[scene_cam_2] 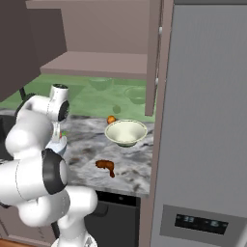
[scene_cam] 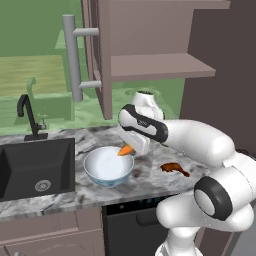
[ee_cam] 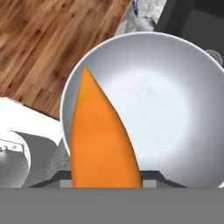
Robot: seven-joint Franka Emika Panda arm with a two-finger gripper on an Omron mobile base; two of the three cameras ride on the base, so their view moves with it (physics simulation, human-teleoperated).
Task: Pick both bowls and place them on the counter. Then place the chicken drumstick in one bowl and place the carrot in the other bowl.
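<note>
My gripper is shut on the orange carrot, holding it just above the right rim of the deep white bowl with the blue pattern. In the hand view the carrot points out over that bowl's plain inside; my fingertips are on either side of it. The chicken drumstick lies on the marbled counter to the right of the bowl. The shallower cream bowl stands empty further back on the counter, with the drumstick in front of it.
A black sink with a dark faucet is left of the deep bowl. An open cabinet door with a long grey handle hangs above. A small orange fruit sits behind the cream bowl. A tall fridge borders the counter's right.
</note>
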